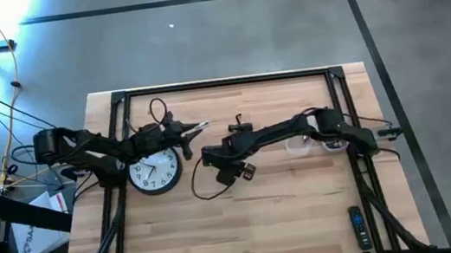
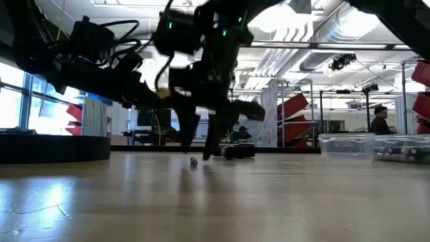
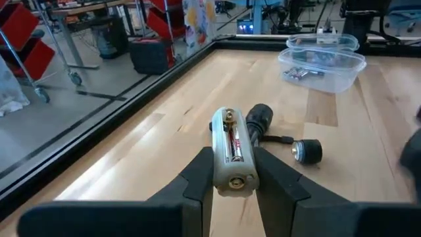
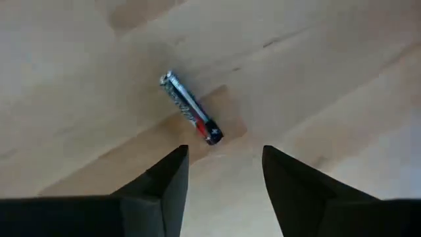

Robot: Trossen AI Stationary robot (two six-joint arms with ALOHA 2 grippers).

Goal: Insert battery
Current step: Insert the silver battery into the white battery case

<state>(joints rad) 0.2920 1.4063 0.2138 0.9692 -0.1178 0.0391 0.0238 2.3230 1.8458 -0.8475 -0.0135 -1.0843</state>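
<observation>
The left gripper [image 3: 233, 187] is clamped on a pale cylindrical battery holder [image 3: 233, 153], carried above the middle of the wooden worktop [image 1: 289, 214] with one cell seemingly seated. The right gripper [image 4: 223, 178], fingers spread and empty, hovers over a loose silver, red and black battery [image 4: 191, 108] lying flat near the worktop's centre. That cell is not yet grasped; pick-up and insertion remain.

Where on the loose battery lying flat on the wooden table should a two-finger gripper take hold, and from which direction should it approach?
Grip the battery across the middle of its round barrel, coming straight down from above. It lies flat on the table, so its long sides are free. The right gripper, open above it, probably needs turning so its fingers straddle the barrel.
</observation>
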